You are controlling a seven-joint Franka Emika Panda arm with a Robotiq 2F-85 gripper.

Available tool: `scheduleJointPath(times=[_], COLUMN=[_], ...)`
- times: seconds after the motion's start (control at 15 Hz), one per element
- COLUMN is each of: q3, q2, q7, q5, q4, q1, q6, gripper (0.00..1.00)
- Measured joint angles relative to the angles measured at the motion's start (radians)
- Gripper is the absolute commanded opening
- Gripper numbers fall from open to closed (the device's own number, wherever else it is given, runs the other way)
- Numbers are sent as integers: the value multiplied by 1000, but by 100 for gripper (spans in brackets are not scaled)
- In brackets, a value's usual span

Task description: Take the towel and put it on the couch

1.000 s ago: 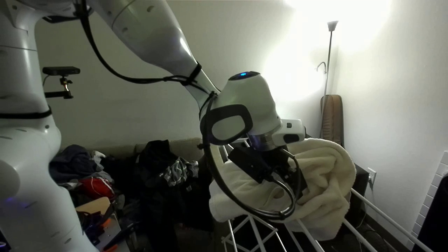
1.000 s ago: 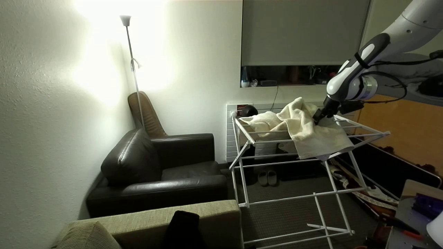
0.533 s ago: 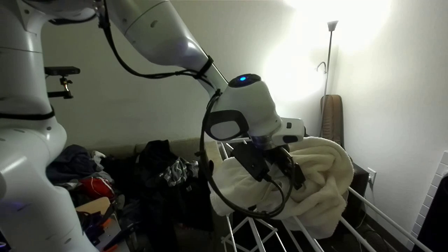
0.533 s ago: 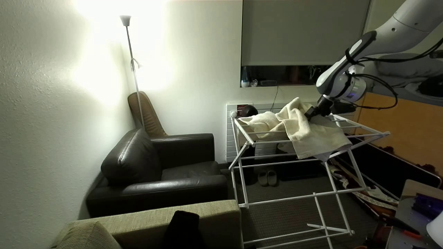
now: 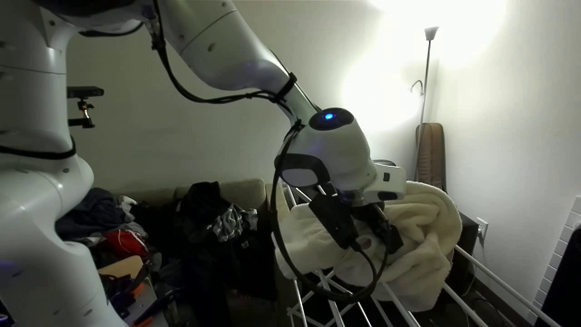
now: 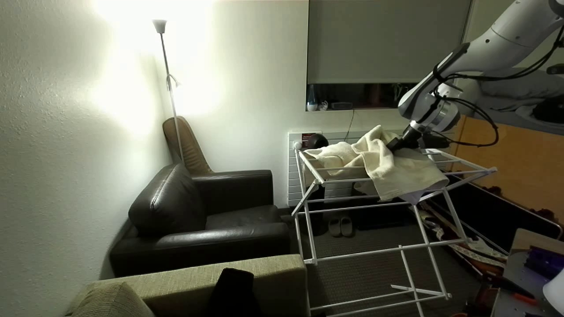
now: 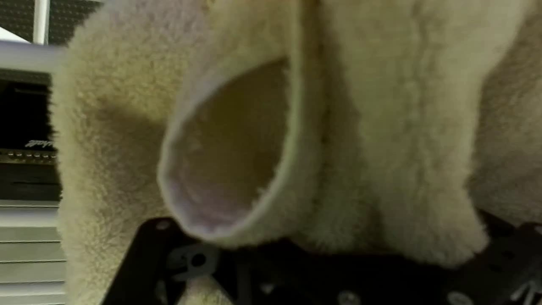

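Wrist view: fluffy towel [image 7: 351, 135], edge curled teardrop-shaped.

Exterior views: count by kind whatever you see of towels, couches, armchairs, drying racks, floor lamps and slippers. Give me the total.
Towel: 1
Couch: 1
Armchair: 1
Drying rack: 1
Floor lamp: 1
Slippers: 2
Total: 7

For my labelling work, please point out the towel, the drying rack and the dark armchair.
Towel [image 6: 387, 171], in an exterior view: crumpled middle.
Drying rack [image 6: 311, 167], in an exterior view: top rail.
Dark armchair [image 6: 216, 241], in an exterior view: nearer armrest.
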Motion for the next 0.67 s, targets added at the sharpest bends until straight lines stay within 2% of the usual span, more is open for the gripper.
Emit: scheduleJointPath(times=[0.27, 0.33, 0.4, 0.67], q3=[30, 31, 32, 14], q2=[18, 22, 25, 36], q7=[-37, -37, -37, -30], q5=[38, 38, 38, 28], q4=[18, 19, 20, 21], q1=[-45, -51, -55, -53], q6=[-16, -17, -17, -16], gripper=[100, 75, 74, 49])
